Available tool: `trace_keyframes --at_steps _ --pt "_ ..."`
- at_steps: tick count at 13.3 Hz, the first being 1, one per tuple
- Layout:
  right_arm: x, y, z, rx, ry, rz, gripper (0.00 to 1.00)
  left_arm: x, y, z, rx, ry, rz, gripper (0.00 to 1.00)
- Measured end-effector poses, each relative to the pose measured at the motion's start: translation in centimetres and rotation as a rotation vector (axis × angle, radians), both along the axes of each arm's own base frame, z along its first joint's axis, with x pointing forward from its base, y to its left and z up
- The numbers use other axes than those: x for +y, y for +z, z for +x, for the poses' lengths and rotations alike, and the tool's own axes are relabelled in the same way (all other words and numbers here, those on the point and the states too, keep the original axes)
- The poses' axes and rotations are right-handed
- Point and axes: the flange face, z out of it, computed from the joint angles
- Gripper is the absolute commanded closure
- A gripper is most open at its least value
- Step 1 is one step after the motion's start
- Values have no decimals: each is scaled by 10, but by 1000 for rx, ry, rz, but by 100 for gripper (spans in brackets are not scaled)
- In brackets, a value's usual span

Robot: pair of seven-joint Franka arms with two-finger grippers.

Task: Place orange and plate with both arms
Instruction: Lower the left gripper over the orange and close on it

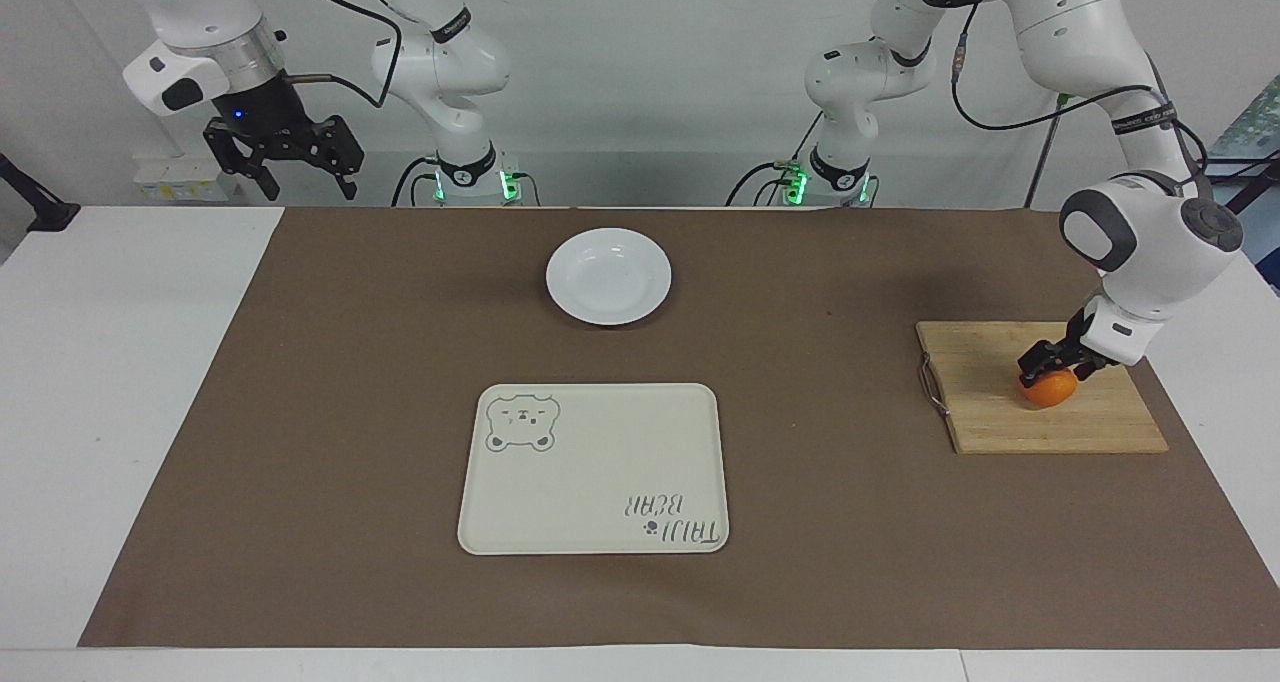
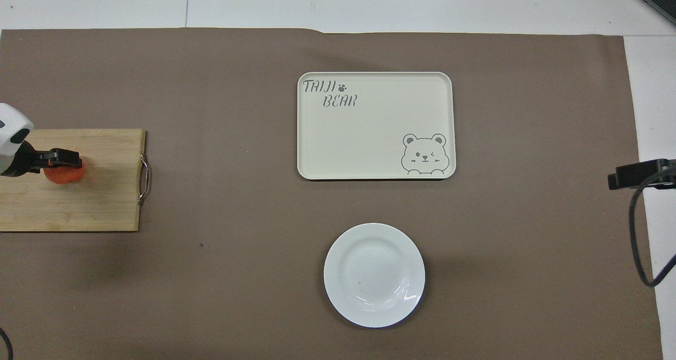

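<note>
orange under left claw on cutting board.

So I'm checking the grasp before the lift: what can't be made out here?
- Facing view: the left end effector covers the top of the orange; contact is unclear.
- Overhead view: the same end effector hides the orange's top.
- Overhead view: the right end effector is cut off by the edge.
</note>
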Motion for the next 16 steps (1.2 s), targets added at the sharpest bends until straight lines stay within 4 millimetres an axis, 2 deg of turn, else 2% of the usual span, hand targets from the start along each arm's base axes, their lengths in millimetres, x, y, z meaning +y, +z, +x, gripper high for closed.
trace_keyframes --at_steps 3,5,6,8,10,12,14,16 --pt "0 0 0 0 -1 0 0 -5 -1 1 0 -2 -2 0" --pt "0 0 0 0 -1 0 0 -6 -1 1 1 6 -3 9" --pt "0 0 0 0 -1 0 0 -6 -1 1 -2 8 -3 18" --pt "0 0 0 0 -1 0 0 -6 -1 2 -12 11 0 70" --pt "0 0 0 0 -1 0 0 -7 1 2 -15 10 0 100" --pt "0 0 0 0 -1 0 0 -9 4 2 -18 7 0 100" --pt "0 0 0 0 -1 0 0 -20 15 3 -23 -13 -4 100" --pt "0 0 0 0 -1 0 0 -58 36 8 -44 -76 -4 100"
